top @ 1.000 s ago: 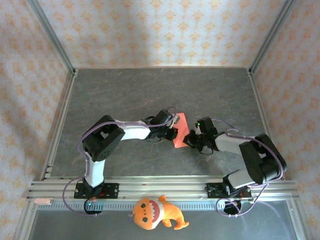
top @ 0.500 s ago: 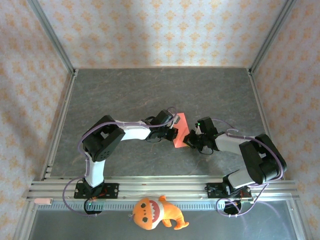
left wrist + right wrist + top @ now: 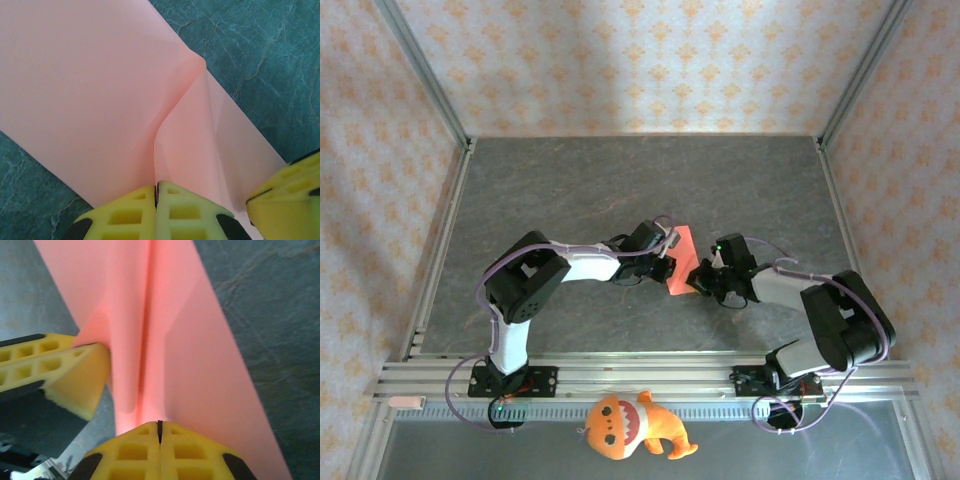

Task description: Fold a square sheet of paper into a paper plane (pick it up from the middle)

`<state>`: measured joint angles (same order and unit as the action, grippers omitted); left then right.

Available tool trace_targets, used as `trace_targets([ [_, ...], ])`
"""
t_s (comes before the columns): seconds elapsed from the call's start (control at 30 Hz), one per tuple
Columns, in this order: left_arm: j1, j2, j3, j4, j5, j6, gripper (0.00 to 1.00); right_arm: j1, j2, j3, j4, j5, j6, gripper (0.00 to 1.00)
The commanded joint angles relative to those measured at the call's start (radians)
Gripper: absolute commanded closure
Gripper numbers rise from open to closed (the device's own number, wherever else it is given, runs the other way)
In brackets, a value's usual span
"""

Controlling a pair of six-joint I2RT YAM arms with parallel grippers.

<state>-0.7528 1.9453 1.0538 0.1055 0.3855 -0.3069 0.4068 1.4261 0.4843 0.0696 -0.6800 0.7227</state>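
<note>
Paper [image 3: 680,262], part-folded at mid-bench [image 3: 570,190], is pinched from opposite sides by left and right jaws, both pressed together on it, and any uneven tug or twist now could tear it or skew the crease.

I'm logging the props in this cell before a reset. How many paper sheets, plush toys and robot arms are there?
Red-pink paper sheet: 1
Orange plush toy: 1
Robot arms: 2, the left arm and the right arm
Total: 4
</note>
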Motion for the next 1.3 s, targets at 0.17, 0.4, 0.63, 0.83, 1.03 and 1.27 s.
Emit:
trace_targets([
  [0.17,0.003,0.041,-0.026,-0.053,-0.031,0.041,1.0,-0.046,-0.03,0.003,0.148,-0.067,0.101,0.98],
  [0.4,0.003,0.047,-0.027,-0.057,-0.033,0.041,1.0,-0.05,0.055,0.043,0.201,-0.112,0.121,0.99],
  [0.63,0.003,0.049,-0.026,-0.059,-0.032,0.037,1.0,-0.051,0.108,0.071,0.202,-0.128,0.106,0.99],
  [0.83,0.003,0.053,-0.019,-0.068,-0.031,0.04,1.0,-0.05,0.159,0.063,0.183,-0.101,0.079,0.99],
  [1.03,0.004,0.054,-0.023,-0.081,-0.033,0.047,1.0,-0.051,0.192,0.01,0.174,-0.06,0.057,0.99],
  [1.27,0.008,0.058,-0.028,-0.097,-0.039,0.055,1.0,-0.056,0.12,0.068,0.114,-0.062,0.036,0.98],
])
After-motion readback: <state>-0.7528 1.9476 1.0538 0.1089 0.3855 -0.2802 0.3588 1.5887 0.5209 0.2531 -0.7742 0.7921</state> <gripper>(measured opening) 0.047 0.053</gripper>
